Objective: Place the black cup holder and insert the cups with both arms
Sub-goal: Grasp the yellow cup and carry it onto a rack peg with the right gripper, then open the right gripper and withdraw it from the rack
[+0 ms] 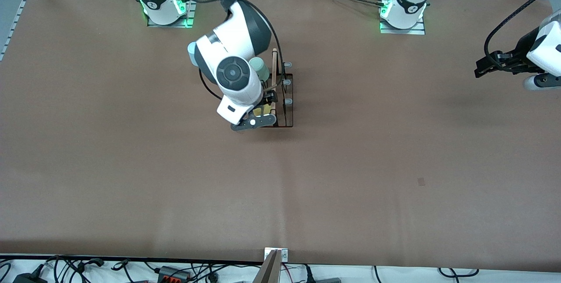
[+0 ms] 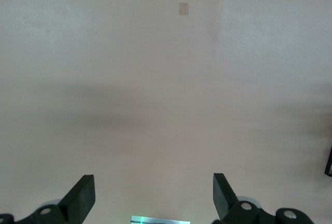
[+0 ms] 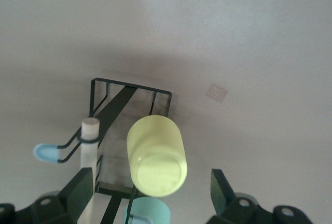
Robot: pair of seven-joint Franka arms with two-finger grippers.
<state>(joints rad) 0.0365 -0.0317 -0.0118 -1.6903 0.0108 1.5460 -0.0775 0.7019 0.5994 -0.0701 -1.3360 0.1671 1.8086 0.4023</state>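
The black cup holder (image 3: pixel 129 130) stands on the tabletop (image 1: pixel 350 164); the yellow cup (image 3: pixel 156 156), below my right gripper (image 3: pixel 153 193) jaws, sits released on its peg. My left gripper (image 2: pixel 154 198) waits, released.

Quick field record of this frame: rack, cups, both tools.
rack: thin black wire cup holder with light wooden rod handle, standing on the brown table
cups: yellow plastic cup upside down on a peg; pale green cup also on the rack
right tool: open, over the rack, above the yellow cup
left tool: open, waiting over bare table at the left arm's end
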